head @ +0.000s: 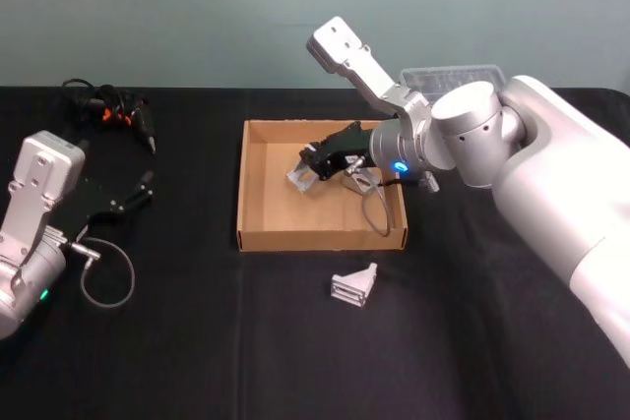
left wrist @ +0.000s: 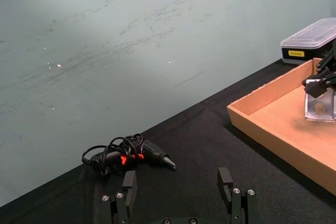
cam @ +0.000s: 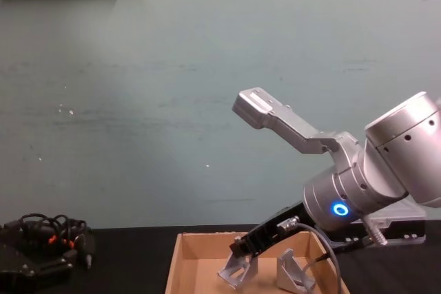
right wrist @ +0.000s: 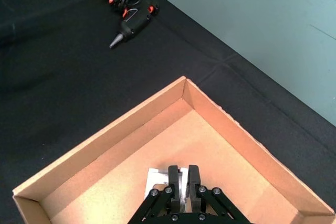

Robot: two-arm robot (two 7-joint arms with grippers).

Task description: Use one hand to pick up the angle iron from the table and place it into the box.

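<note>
The right gripper (head: pixel 311 166) is clamping its jaws on the angle iron (head: pixel 298 178) inside the box (head: pixel 315 239) (left gripper (head: pixel 139 192) idling open); lowering it flat before releasing seems wise.

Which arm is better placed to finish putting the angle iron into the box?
Right: the right pincer grips the angle iron inside the box; the left pincer sits open well off to the side.
</note>
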